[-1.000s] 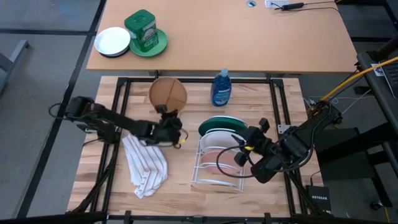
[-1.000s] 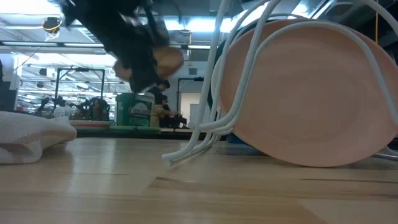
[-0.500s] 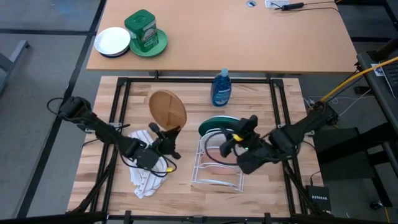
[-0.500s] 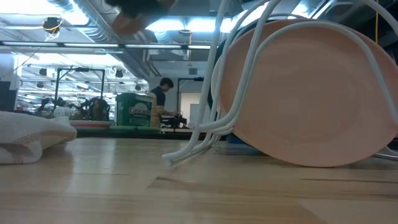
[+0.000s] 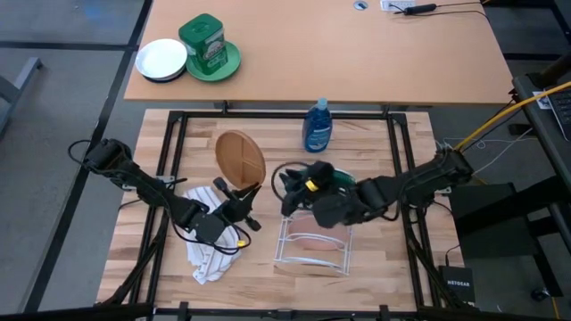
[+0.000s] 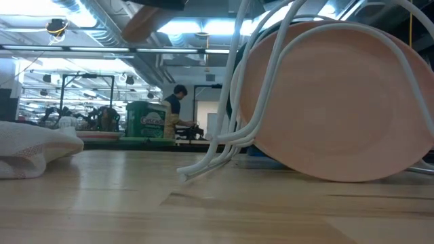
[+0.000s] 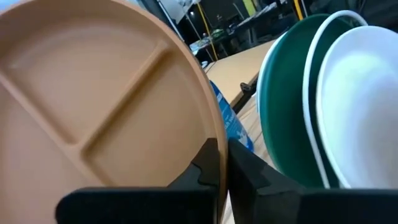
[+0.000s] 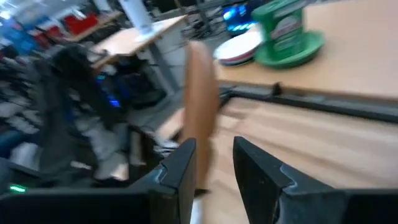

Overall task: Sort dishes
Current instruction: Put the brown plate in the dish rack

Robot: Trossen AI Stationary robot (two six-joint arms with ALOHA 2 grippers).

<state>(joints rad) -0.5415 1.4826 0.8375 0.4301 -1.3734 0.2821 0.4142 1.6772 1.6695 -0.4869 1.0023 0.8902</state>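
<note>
Beside the rack (image 5: 312,245), left claw (image 5: 243,192) gripping brown plate (image 5: 241,158) (tilted)

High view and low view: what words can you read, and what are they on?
"NETGEAR": on the black box below the table's right corner.
"Cascade", or close to it: on the green tin in the low view; it is blurred, so I am not sure.
Blue bottle: its label is too small to read.
Brown plate: no writing shows.

"Cascade" on the green tin (image 6: 152,120), "NETGEAR" on a black box (image 5: 456,284)
</note>
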